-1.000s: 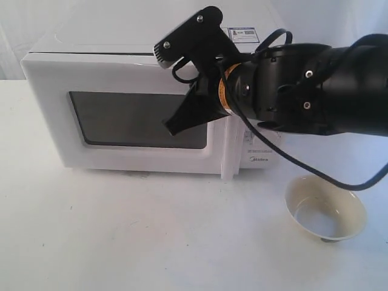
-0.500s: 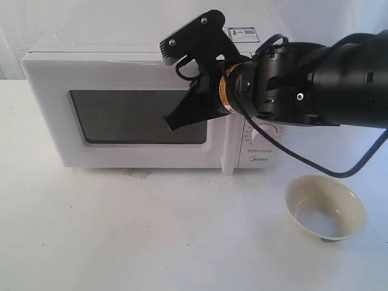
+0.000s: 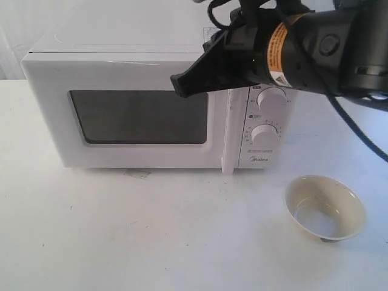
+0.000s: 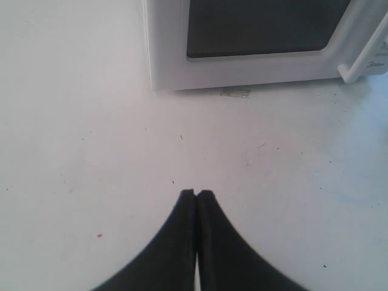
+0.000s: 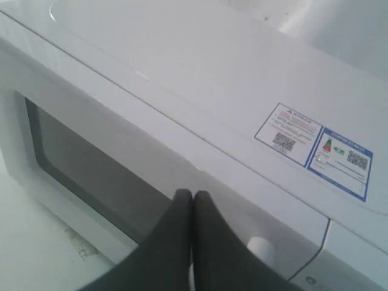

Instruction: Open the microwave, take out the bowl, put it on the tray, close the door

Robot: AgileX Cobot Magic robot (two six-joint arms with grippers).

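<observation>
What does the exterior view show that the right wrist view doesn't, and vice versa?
Only exterior: the bowl, upright on the table in front of the microwave and off to its knob side, plus the lower part of the bar handle. Only right wrist: the two stickers on the microwave's top, seen plainly. Both: the dark window, the door shut, and the right claw near the door's upper edge.
</observation>
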